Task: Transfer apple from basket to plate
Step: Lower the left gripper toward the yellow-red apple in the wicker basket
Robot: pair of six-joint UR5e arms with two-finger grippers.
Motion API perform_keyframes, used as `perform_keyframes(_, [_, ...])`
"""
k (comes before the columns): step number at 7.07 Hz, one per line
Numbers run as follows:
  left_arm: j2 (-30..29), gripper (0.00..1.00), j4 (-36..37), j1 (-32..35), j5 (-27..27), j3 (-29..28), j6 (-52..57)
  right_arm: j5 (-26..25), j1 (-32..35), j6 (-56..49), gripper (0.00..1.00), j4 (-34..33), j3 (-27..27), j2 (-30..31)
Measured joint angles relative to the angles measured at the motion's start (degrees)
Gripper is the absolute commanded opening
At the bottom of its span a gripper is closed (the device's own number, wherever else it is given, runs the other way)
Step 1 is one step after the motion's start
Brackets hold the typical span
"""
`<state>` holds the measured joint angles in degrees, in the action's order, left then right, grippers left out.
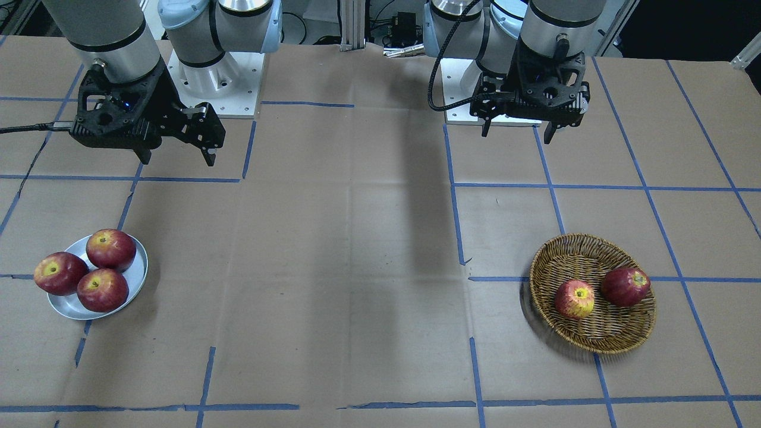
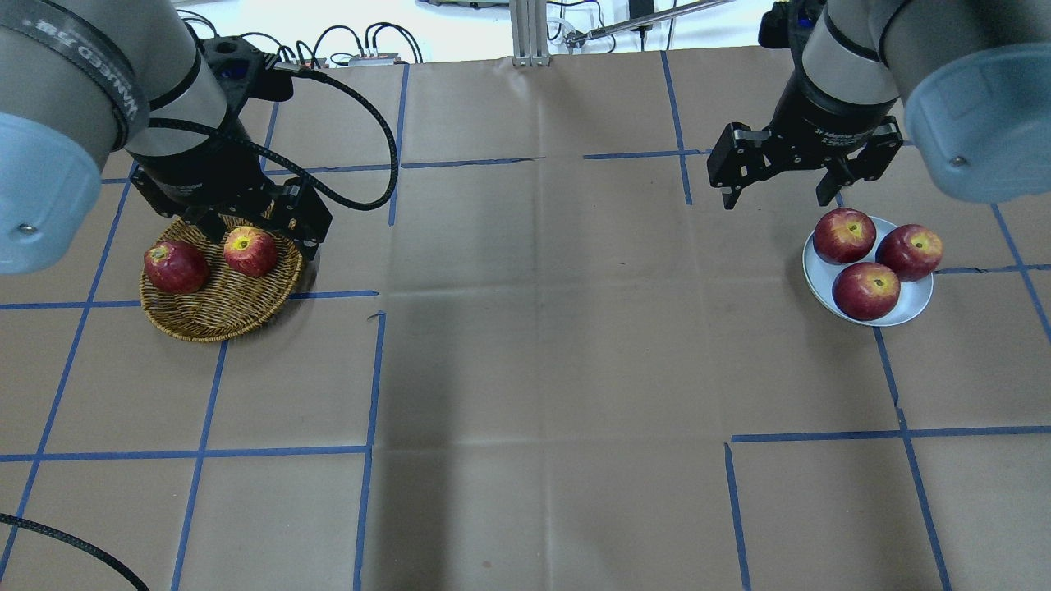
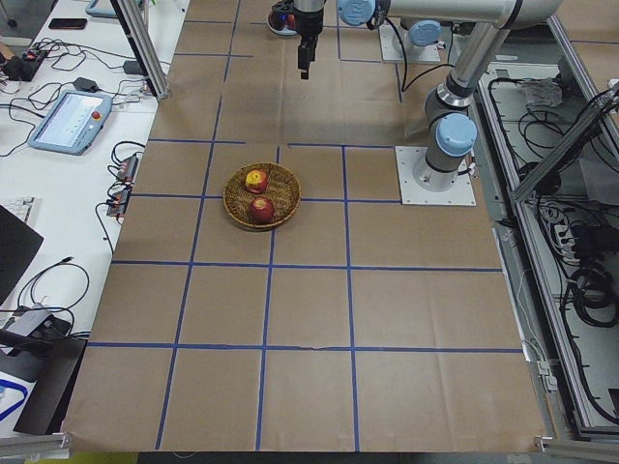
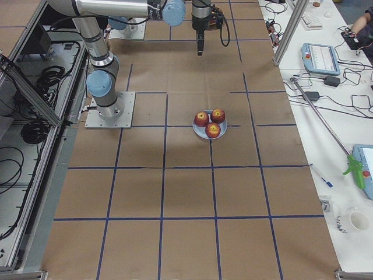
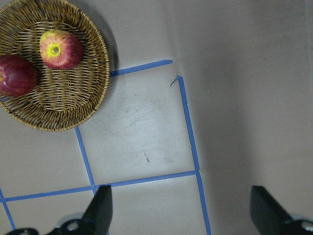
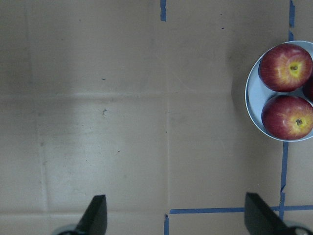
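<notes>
The apple [image 1: 575, 299], red with yellow-green streaks, lies in the wicker basket [image 1: 612, 336] beside a dark red apple [image 1: 625, 286]. It also shows in the overhead view [image 2: 250, 251] and the left wrist view [image 5: 60, 49]. My left gripper [image 1: 516, 134] is open and empty. It hangs high on the robot's side of the basket [image 2: 222, 316]. The metal plate [image 1: 138, 276] holds three dark red apples. My right gripper [image 2: 775, 197] is open and empty, raised behind the plate [image 2: 910, 308] and apart from it.
The table is covered in brown paper with a grid of blue tape. The two arm bases [image 1: 217, 77] stand at the robot's edge. Side benches hold tablets and cables [image 3: 68, 121]. A wide stretch of paper lies between basket and plate.
</notes>
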<state>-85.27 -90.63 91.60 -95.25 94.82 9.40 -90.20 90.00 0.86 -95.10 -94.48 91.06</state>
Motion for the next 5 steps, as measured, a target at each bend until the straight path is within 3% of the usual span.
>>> perform_keyframes(3, [-1.52, 0.99, 1.24, -2.11, 0.1, 1.7, 2.23, 0.02, 0.0, 0.01, 1.0, 0.0, 0.0, 0.0])
perform_keyframes(5, [-6.6, 0.99, 5.91, -6.98, 0.32, 1.99, 12.12, 0.02, 0.0, 0.02, 1.0, 0.0, 0.0, 0.0])
